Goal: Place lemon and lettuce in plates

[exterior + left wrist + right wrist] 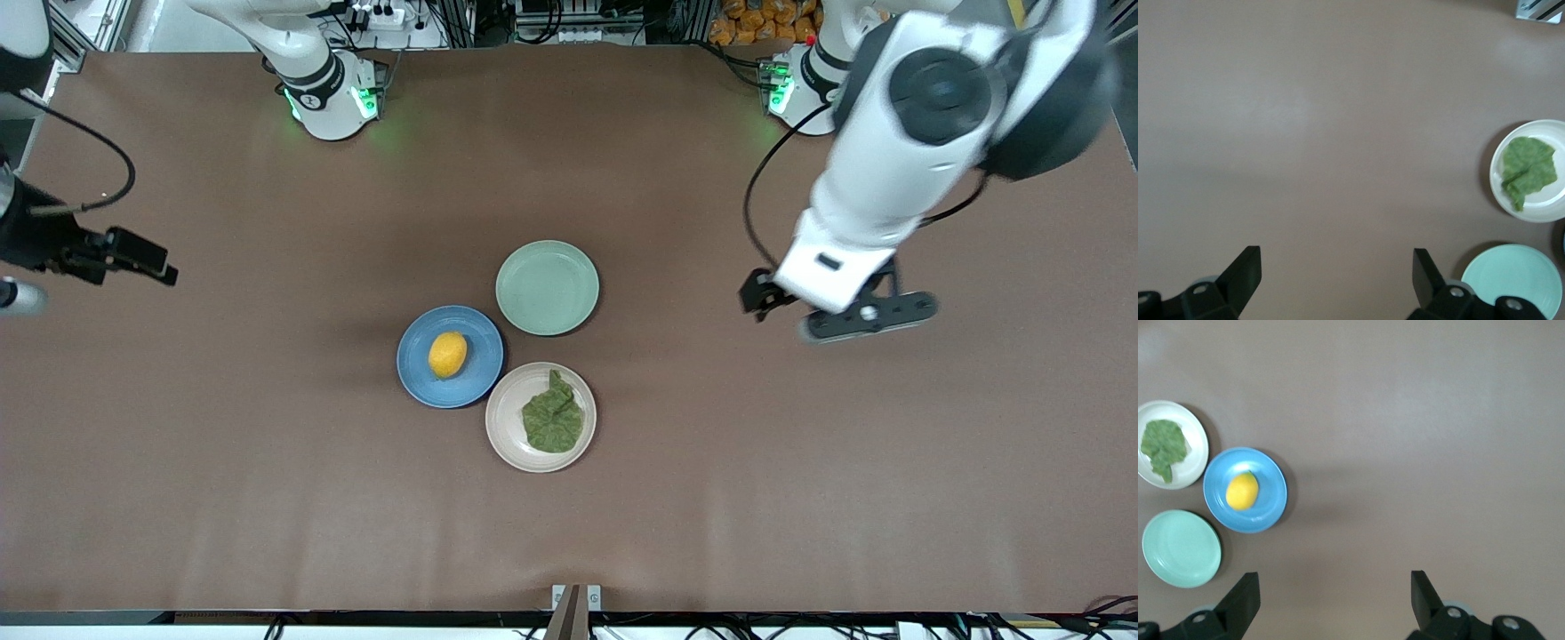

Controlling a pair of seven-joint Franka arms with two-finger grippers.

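A brown tabletop (267, 462) seen from above, with three round plates clustered near its middle. The lemon (447, 355) lies in the blue plate (418, 378), a small yellow-orange oval resting a little off the plate's centre. The lettuce (553, 418), a dark green wrinkled leaf, lies in the pale beige plate (502, 427), which touches or nearly touches the blue plate and sits nearer the front camera than the other two. A mint-green plate (547, 287) sits just beside them, farther from the front camera, and holds nothing.

My left pincer (836, 311) hangs over bare tabletop toward the left arm's end, well apart from the plates; its fingers (1241, 273) are spread wide and hold nothing, with the lettuce plate and the mint plate visible off to one edge of its wrist view. My right pincer (1335, 600) is over bare tabletop toward the right arm's end, also well apart from the plates; its fingers (1245, 597) are spread wide and empty too, and its wrist view shows all three plates with the lemon and lettuce sitting in theirs.

As I judge it, both placements are done: each item rests fully inside its own plate and neither pincer touches anything. Nothing seems left for me but to stay clear
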